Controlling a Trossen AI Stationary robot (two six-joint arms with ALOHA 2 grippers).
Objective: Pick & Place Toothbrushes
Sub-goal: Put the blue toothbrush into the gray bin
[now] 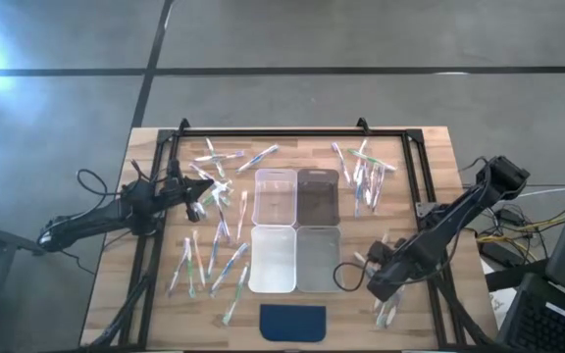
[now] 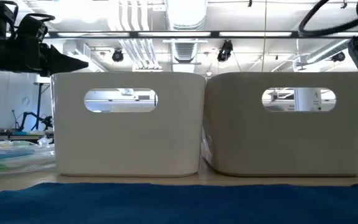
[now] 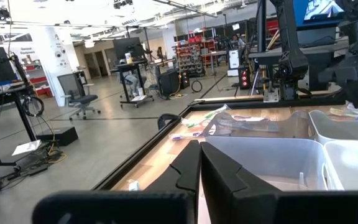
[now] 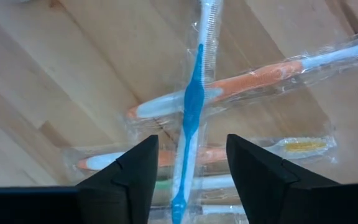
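Right tool point(image 4: 188, 180) astride blue toothbrush point(image 4: 192, 106)

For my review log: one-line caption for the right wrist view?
Right gripper, fingers open, straddles a blue-handled wrapped toothbrush lying across orange-handled toothbrushes on the wooden table.

A: The left arm point(image 1: 116, 211) looks matte black, slim and jointed; a thin black cable loops beside it.

B: The right arm point(image 1: 449, 230) matches; its two fingers point(image 4: 126, 180) are black, angular wedges.
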